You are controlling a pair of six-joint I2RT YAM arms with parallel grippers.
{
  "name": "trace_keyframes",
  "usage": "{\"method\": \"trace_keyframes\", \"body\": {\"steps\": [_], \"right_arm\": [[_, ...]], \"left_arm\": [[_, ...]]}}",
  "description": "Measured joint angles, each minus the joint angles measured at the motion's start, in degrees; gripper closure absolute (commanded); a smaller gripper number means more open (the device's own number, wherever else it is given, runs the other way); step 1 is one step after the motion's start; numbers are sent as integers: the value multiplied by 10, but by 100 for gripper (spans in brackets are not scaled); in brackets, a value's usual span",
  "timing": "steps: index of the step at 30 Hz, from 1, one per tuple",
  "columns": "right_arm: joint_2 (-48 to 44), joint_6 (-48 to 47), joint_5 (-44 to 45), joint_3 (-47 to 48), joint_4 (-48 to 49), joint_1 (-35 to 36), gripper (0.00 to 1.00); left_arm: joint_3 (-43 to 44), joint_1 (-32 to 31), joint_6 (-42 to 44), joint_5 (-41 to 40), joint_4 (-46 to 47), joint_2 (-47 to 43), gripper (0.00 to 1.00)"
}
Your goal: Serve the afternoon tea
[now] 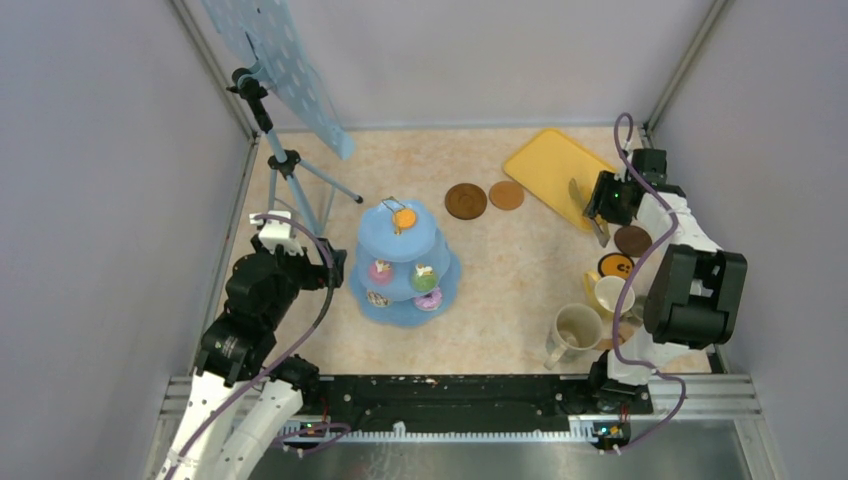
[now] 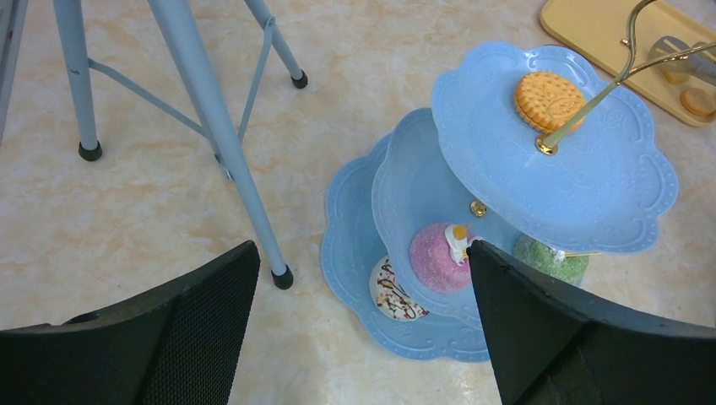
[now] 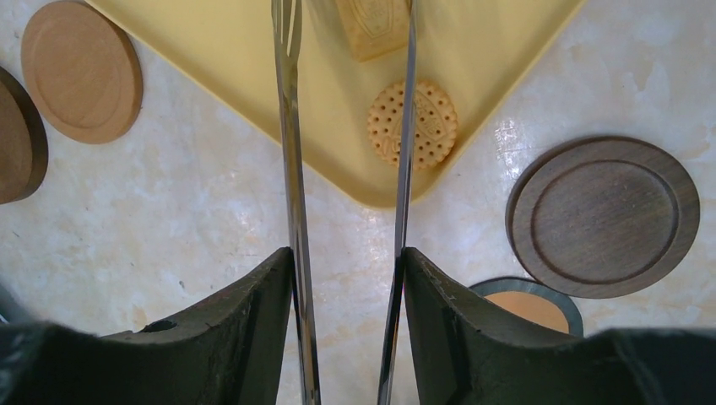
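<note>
- An orange biscuit [image 3: 413, 123] is seen at the 6 o'clock corner of the yellow tray [image 3: 211, 51], straddled by the metal tongs [image 3: 290, 126], likely for pickup.
- The tongs are grasped by the right tool [image 3: 346, 257].
- The left tool [image 2: 361, 246] is released and parked at 9 o'clock of the tiered stand [image 2: 591, 194], probably to stay clear.

Black-and-white jointed left arm [image 1: 250, 300] and right arm [image 1: 690, 290]: black joint housings alternate with white link shells, and a thin lilac cable [image 1: 624, 116] loops rearward from each pincer. Left gripper [image 2: 359, 253] and right gripper [image 3: 348, 253]: matte black, wedge-shaped fingers [image 2: 194, 337], the left pair's inner faces finely cross-hatched.
</note>
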Motion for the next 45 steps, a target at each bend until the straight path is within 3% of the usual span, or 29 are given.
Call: {"method": "trace_keyframes", "body": {"steps": [13, 29, 36, 41, 45], "right_arm": [[23, -19, 5, 29, -27, 0, 55], [25, 0, 6, 31, -43, 0, 76], [-37, 42, -9, 19, -10, -6, 79], [-101, 72, -71, -5, 9, -10, 81], [-171, 87, -102, -27, 0, 27, 81]], "left_arm": [[0, 0, 0, -3, 0, 3, 1], [0, 1, -1, -9, 0, 3, 1], [0, 19, -5, -14, -1, 3, 1], [0, 41, -9, -14, -1, 4, 1], [0, 63, -9, -13, -4, 10, 1]]}}
